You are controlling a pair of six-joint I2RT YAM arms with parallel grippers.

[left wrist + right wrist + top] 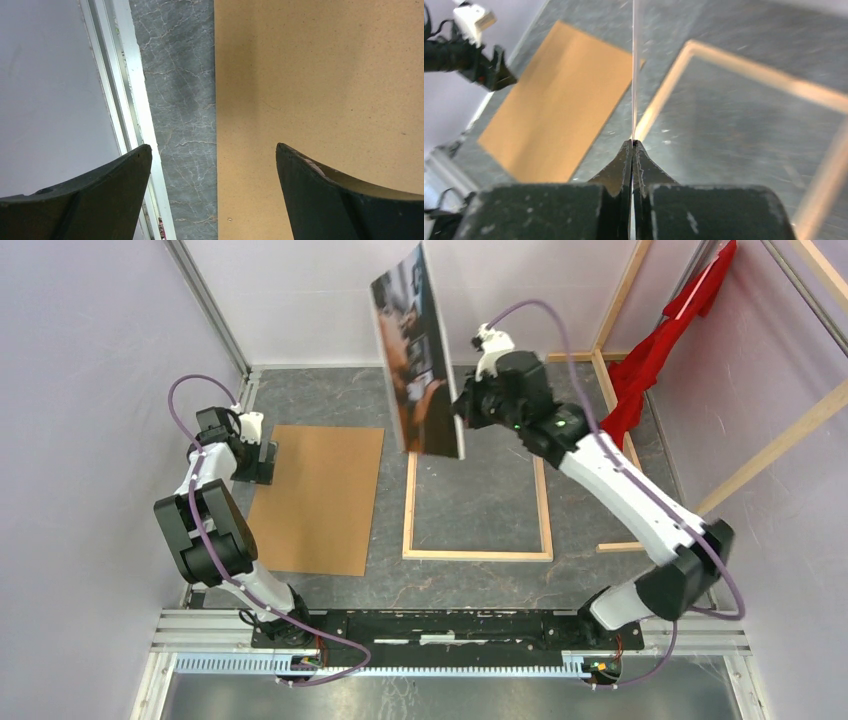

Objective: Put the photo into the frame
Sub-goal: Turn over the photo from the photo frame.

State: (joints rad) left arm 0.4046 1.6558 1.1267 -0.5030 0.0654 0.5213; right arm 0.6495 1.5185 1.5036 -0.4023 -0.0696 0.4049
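The large glossy rectangular photo (415,350), a dark print with skin-brown, teal and white patches, is up in the air and standing almost on edge, tilted a little, its picture side facing the left arm. The right gripper (462,410) has it pinched at the lower right edge. From the right wrist the two dark fingers (616,172) are pressed flat together on the sheet, and the photo (634,70) shows only as a thin pale line rising from between them. Below it the large thin-bordered rectangular frame (478,555) lies flat on the grey marbled table (330,390), bare light wood facing up. The photo hangs over the frame's far left part, clear of the table. Just left of the frame, apart from it, lies the stiff plain brown backing board (315,500), flat as well. The left gripper (262,458) hovers at the board's far left corner with its jaws spread wide and nothing between them. In its wrist view one dark finger (100,190) sits over the pale table edging and the other over the board (320,90), with a strip of table (180,100) between. A red cloth (660,350) hangs on the bare wooden beams (770,455) off to the right.
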